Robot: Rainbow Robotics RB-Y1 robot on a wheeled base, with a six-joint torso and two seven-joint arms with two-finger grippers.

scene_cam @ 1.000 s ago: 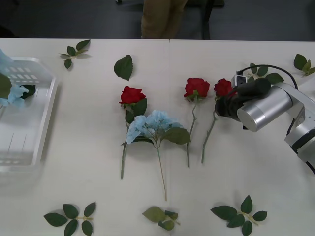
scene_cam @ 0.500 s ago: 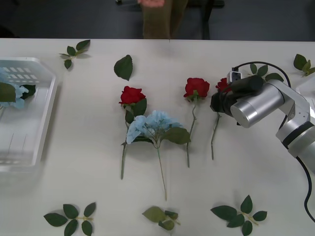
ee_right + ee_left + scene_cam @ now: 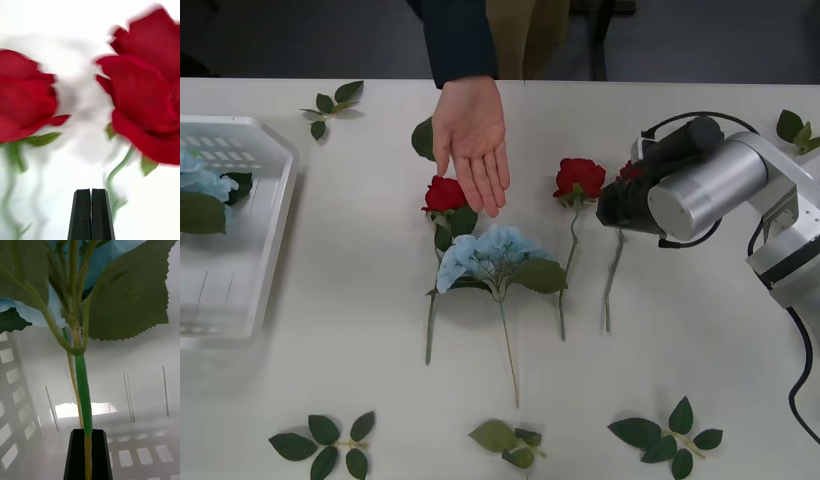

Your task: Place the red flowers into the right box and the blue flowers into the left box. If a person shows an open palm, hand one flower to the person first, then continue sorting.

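Red flowers [image 3: 580,178] look light and floppy; the right gripper [image 3: 91,195], fingers pressed together, pinches no stem.

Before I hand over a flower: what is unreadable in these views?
Front view: the right arm's silver wrist covers most of the rightmost red rose.
Right wrist view: roses blurred.
Front view: the edge cuts the left box and the blue flower the left gripper holds.

The open palm [image 3: 473,140] hovers above the left red flower [image 3: 445,194], blocking access.
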